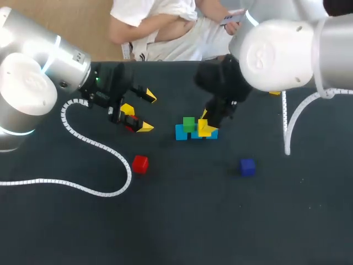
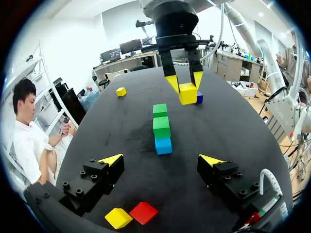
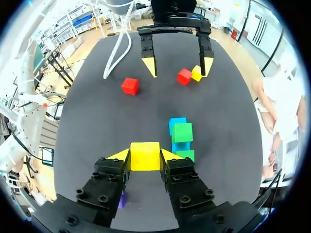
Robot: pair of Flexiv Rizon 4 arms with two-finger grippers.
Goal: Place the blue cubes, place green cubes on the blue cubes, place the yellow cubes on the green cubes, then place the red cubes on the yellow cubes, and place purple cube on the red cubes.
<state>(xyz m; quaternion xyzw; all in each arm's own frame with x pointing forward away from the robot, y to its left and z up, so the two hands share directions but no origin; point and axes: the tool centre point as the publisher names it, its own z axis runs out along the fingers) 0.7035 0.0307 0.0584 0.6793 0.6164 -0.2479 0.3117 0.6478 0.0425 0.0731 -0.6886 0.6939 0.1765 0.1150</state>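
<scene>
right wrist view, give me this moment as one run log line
right gripper: shut on yellow cube | at green cubes on blue cubes | left gripper: open, by loose red cube

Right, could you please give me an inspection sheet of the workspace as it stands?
Surface: dark table.
Job's things: blue cubes in a row, green cubes on them; lone red cube; purple cube; far yellow cube near the table's edge.
Clutter: nothing seen.
Tools: left tool open, above a yellow cube and a red cube; right tool shut on the held yellow cube, beside the green cubes.
Cables: left coil lies across the table; right coil hangs over it.
Surroundings: person in a white shirt seated beside the table; desks and lab equipment behind.
</scene>
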